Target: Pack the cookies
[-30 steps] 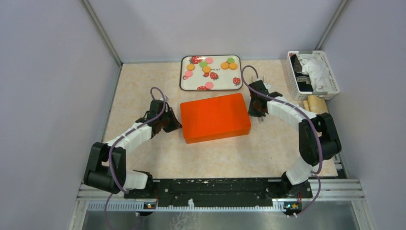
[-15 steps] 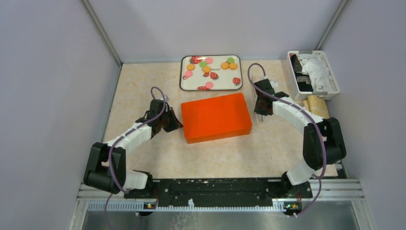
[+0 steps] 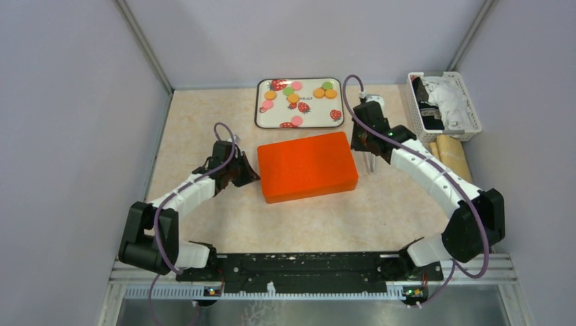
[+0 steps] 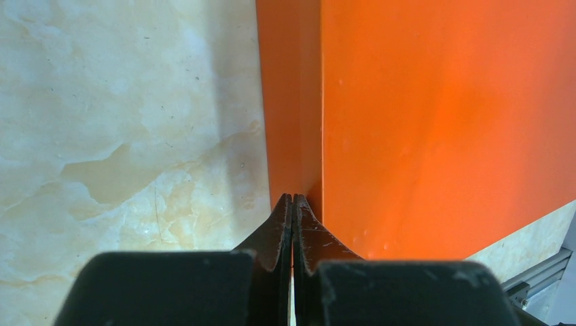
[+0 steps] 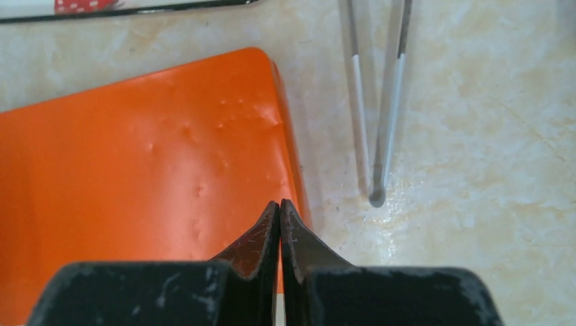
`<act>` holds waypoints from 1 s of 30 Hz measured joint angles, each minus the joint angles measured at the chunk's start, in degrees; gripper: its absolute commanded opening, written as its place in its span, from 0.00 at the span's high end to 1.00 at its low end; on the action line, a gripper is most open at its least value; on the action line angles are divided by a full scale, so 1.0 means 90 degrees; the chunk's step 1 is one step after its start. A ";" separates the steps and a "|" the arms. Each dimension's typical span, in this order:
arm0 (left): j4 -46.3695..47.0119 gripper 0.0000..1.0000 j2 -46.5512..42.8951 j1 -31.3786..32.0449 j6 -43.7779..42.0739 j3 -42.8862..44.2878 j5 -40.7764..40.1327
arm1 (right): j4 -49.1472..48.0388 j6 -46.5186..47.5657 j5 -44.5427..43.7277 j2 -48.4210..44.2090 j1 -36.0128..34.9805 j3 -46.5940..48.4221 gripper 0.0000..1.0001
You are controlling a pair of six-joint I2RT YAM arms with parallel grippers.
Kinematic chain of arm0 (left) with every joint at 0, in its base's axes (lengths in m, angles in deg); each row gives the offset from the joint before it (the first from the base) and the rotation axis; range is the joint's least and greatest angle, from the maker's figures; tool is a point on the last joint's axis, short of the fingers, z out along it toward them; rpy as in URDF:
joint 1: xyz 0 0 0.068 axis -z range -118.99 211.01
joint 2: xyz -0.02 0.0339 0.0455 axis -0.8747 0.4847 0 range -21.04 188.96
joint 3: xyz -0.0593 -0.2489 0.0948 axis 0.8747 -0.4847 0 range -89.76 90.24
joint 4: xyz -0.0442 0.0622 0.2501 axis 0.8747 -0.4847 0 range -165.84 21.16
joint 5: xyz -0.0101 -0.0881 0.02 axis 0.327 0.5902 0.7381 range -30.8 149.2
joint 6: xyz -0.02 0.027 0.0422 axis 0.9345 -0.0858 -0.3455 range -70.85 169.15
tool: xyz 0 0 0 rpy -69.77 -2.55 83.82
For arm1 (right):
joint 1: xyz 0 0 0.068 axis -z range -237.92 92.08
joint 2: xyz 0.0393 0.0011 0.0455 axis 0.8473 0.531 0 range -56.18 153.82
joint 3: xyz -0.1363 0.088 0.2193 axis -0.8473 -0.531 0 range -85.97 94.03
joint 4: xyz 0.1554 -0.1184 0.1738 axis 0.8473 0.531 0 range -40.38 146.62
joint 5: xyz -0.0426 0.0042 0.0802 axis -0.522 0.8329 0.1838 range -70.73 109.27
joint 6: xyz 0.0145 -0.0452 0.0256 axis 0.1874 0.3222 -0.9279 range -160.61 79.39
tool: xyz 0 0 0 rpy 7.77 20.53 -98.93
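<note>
The cookies (image 3: pixel 325 93) are small orange, green and pink discs lying on a white strawberry-print tray (image 3: pixel 319 112) at the back. A closed orange box (image 3: pixel 307 166) lies in front of the tray. My left gripper (image 3: pixel 250 175) is shut and empty, its tips (image 4: pixel 293 198) against the box's left side wall (image 4: pixel 293 102). My right gripper (image 3: pixel 356 144) is shut and empty, its tips (image 5: pixel 280 204) over the right edge of the box lid (image 5: pixel 136 176).
Metal tongs (image 3: pixel 370 163) lie on the table just right of the box, and they also show in the right wrist view (image 5: pixel 380 122). A white basket (image 3: pixel 445 102) with black and white items stands at the back right, with a tan roll (image 3: pixel 452 149) in front of it.
My right arm has raised its wrist near the box's far right corner. The box has shifted slightly right. The left arm has hardly moved.
</note>
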 measured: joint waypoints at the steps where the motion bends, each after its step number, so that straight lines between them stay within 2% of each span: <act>1: 0.0002 1.00 0.0000 0.0000 0.0000 0.0000 0.0000 | 0.0012 0.0017 0.0046 0.0046 -0.0053 -0.0005 1.00; 4: 0.0005 1.00 0.0002 0.0000 0.0000 0.0000 0.0002 | -0.0039 0.0032 0.0245 0.0267 -0.0136 -0.0143 1.00; 10: 0.0146 1.00 0.0066 0.0000 0.0022 0.0000 0.0097 | -0.0255 -0.0036 0.0641 0.0556 -0.0141 -0.1226 1.00; 15: 0.0282 1.00 0.0172 0.0017 0.0044 0.0000 0.0194 | -0.0697 -0.0182 0.0750 0.0367 -0.0177 -0.1642 1.00; 27: 0.0165 1.00 0.0143 0.0017 -0.0007 0.0032 -0.0017 | -0.0352 -0.0114 0.0753 -0.0056 -0.0177 -0.1547 0.99; 28: 0.0078 1.00 0.0087 0.0017 -0.0022 0.0051 -0.0141 | -0.0308 -0.0080 0.0746 -0.0175 -0.0177 -0.1447 0.94; 30: -0.0109 1.00 -0.0141 0.0017 -0.0061 0.0075 -0.0418 | -0.0279 -0.0029 0.0731 -0.0410 -0.0177 -0.1229 0.74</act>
